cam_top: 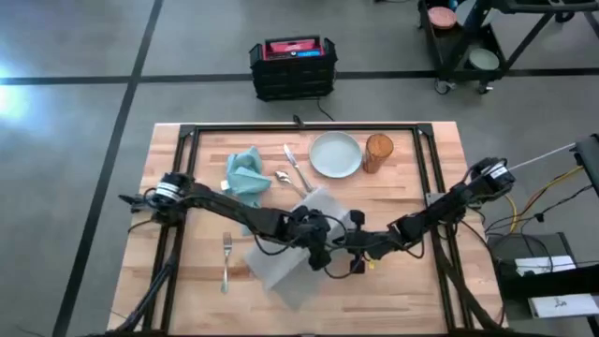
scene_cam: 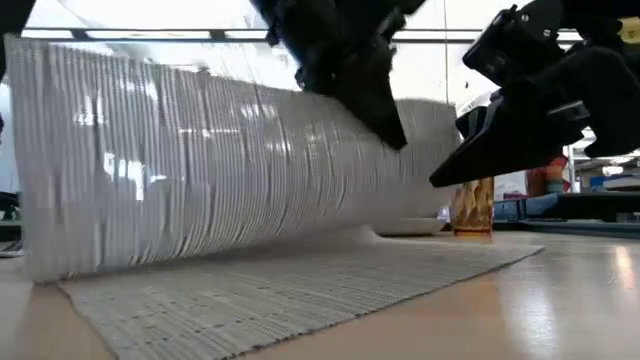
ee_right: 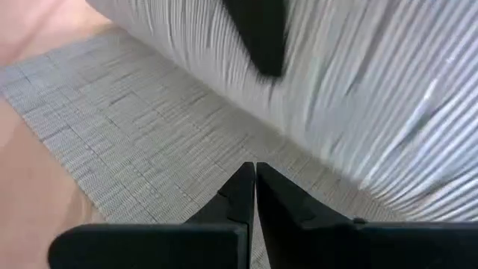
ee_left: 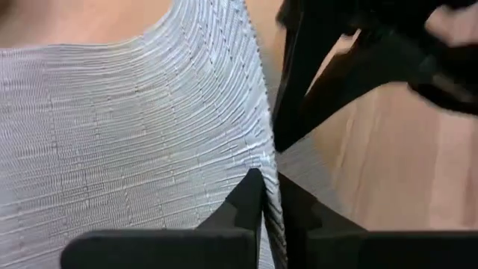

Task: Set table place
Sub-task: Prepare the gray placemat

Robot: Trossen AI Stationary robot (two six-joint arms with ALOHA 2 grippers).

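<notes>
Low view gave me what the high view hid: the grey placemat (scene_cam: 200, 180) stood curled up off the table (scene_cam: 560, 300), one part flat, the amber glass (scene_cam: 472, 208) behind it. From above I saw it mid-table, the plate (cam_top: 335, 154), napkin (cam_top: 248, 175) and fork (cam_top: 226, 260) around it. The left gripper (ee_left: 267, 196) pinched its edge. The right gripper (ee_right: 255, 183) hovered with fingers together, holding nothing.

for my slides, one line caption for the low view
Left gripper lifts one edge of the grey placemat off the table, right gripper beside it, amber glass behind.
</notes>
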